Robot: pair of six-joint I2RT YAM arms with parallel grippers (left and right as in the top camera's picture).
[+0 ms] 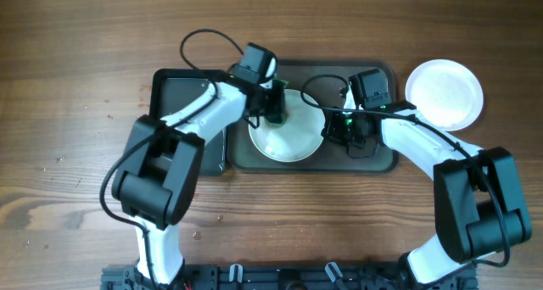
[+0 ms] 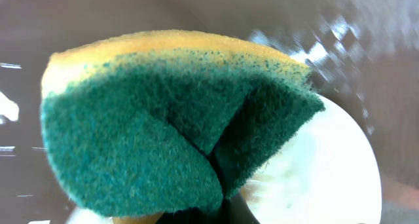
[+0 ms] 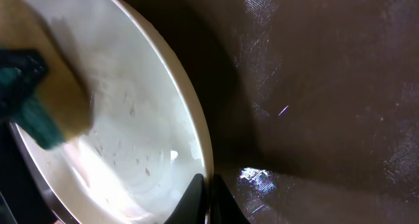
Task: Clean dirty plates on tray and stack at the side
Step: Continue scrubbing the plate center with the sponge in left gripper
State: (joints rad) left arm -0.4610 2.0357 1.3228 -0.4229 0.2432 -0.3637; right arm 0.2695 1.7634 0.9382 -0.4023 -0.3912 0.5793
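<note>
Green sponge (image 2: 163, 132) on plate (image 1: 290, 142), right hand (image 3: 206, 196) pinching rim

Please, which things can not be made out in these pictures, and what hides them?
- Overhead: the left gripper covers the upper left of the plate, so any smudge there cannot be checked.
- Overhead: the side plate may be one or a stack; too small to tell.
- Left wrist view: the sponge fills much of the frame and hides that gripper's fingers.
- Right wrist view: the sponge is blurred and cut by the left edge.
</note>
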